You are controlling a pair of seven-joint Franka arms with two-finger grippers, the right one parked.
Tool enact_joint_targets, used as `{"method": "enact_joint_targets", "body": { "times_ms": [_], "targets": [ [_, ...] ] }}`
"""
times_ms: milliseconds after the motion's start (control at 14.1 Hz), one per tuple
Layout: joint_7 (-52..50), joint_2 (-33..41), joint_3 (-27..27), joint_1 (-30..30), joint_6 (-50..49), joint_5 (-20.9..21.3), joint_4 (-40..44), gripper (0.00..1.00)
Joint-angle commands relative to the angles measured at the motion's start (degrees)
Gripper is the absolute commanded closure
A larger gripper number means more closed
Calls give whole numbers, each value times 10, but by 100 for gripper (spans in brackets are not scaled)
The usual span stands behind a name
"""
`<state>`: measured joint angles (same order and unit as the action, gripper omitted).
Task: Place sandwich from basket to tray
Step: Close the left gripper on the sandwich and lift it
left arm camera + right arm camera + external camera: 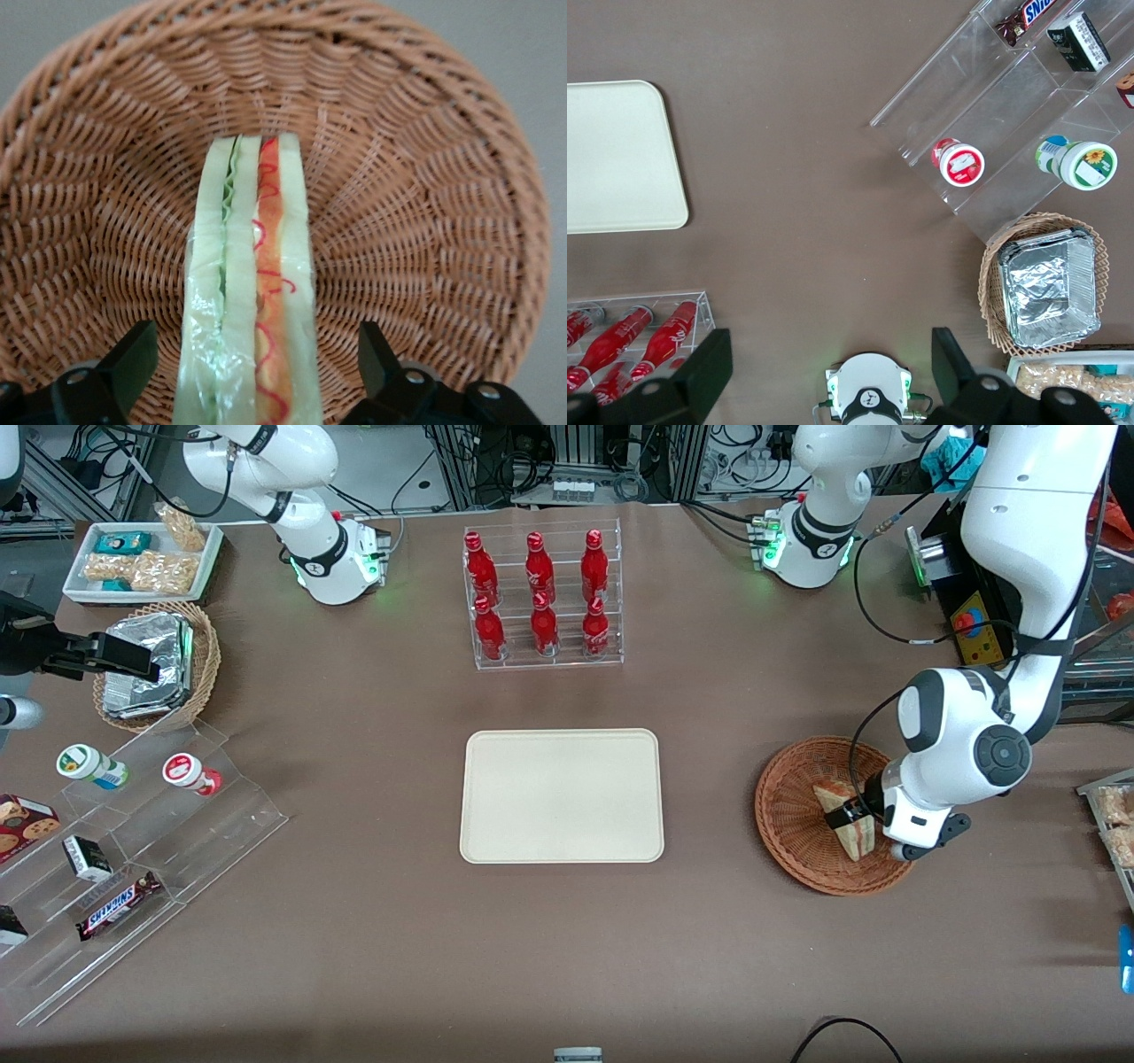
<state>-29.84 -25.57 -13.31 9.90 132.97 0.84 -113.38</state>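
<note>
Front view is showing the tray (562, 795) lying bare at the middle of the table, well apart from the basket (793, 815) toward the working arm's end. Inside that basket the sandwich (849, 817) is standing on edge, and the gripper (854, 812) is hanging low over it. Left wrist view is giving the closer look — the fingers (133, 354) are standing spread on either side of the wrapped wedge, not touching it, with the sandwich (252, 292) between them and the wicker floor of the basket (416, 221) around it. Judging by this, the grasp step is in hand; the next move is calling for closing on the bread gently, then lifting clear of the rim and carrying it over to the tray.
</note>
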Motion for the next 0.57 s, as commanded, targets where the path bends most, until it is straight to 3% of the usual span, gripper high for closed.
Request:
{"method": "enact_joint_targets", "body": {
  "times_ms": [0, 142, 283, 496],
  "targets": [
    [-2, 5, -5, 5, 12, 0, -21, 23],
    [-7, 13, -6, 3, 10, -1, -24, 57],
    [-1, 29, -6, 3, 4, -1, -27, 82],
    [2, 72, -12, -3, -37, 0, -19, 85]
  ]
}}
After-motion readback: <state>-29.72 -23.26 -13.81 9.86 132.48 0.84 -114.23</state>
